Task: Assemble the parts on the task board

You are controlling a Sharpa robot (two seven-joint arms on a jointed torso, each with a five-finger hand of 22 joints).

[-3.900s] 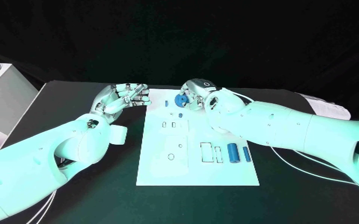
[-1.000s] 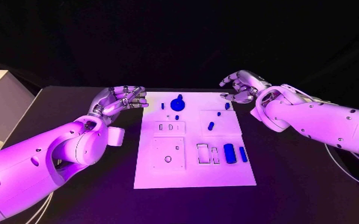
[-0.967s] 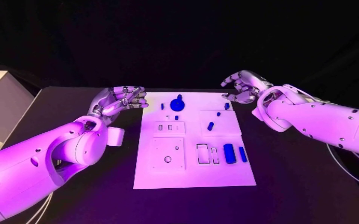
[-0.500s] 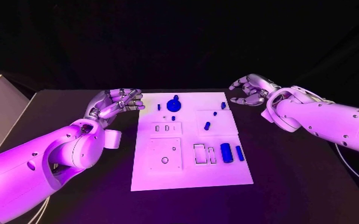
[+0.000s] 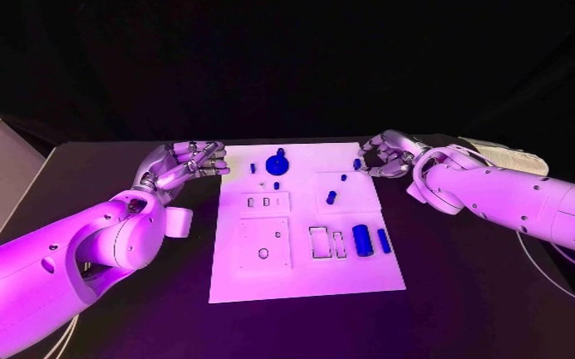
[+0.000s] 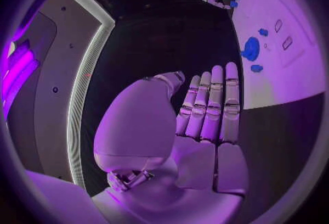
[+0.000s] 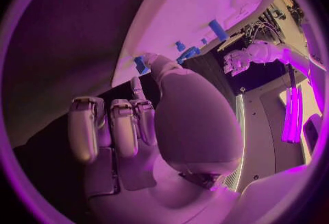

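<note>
The white task board [image 5: 300, 272] lies mid-table. A round blue piece [image 5: 278, 164] stands near its far edge, with small blue pegs around it. A thick blue cylinder [image 5: 362, 240] and a thinner one [image 5: 384, 240] lie at the right. My right hand [image 5: 385, 154] hovers at the board's far right corner with its fingers loosely curled and nothing in them. In the right wrist view its thumb tip is right by a small blue peg [image 7: 140, 65]. My left hand [image 5: 186, 162] hangs empty just off the board's far left corner, fingers [image 6: 211, 104] side by side.
A pale box [image 5: 12, 155] stands at the table's left edge. A folded white cloth-like thing [image 5: 509, 155] lies behind my right arm. Bare black table surrounds the board on all sides.
My right hand has left the round blue piece, swung out to the right, and now comes back toward the board's far right corner. The left hand stays put. The camera shifted slightly.
</note>
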